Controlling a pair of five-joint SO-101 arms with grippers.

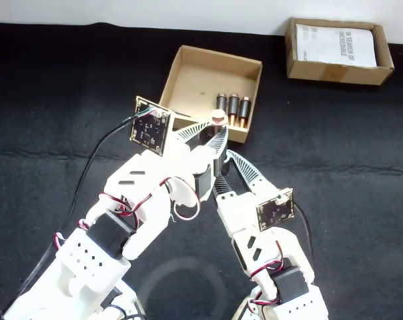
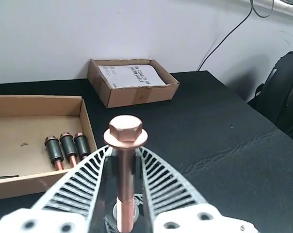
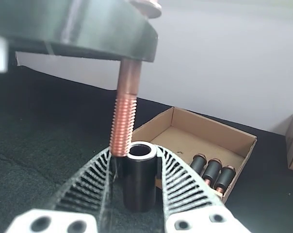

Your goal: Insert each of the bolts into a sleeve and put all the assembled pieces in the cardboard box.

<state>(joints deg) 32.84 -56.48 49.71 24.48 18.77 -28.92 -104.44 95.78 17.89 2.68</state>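
While the left claw (image 2: 125, 151) pinches the copper-coloured hex-head bolt (image 2: 125, 162) by its smooth upper shank, head up and threads hanging free, the right claw (image 3: 134, 153) is clamped round the black cylindrical sleeve (image 3: 139, 177), holding it upright with its mouth open to the top. And look where that threaded tip sits: just beside the sleeve's rim, not in the bore, and I cannot tell whether it touches. Both pieces read as solid metal, so I'd judge them stiff, unbreakable and heavy for their size. The bolt is glossy with a flanged six-sided head. The sleeve is a matte, thick-walled tube. Round, smooth bodies like these can twist or tip between ribbed white fingers, which look springy rather than rigid, so a firm hold matters. The grips look well chosen: high on the shank leaves the thread clear, and mid-wall on the sleeve leaves the opening clear. Just beyond the claws on the black cloth counter (image 1: 335, 153) sits the open brown cardboard box (image 1: 169, 79), with three assembled pieces (image 1: 233, 108) lying side by side against one wall. A second cardboard box (image 1: 293, 57) holding a printed sheet sits well apart.
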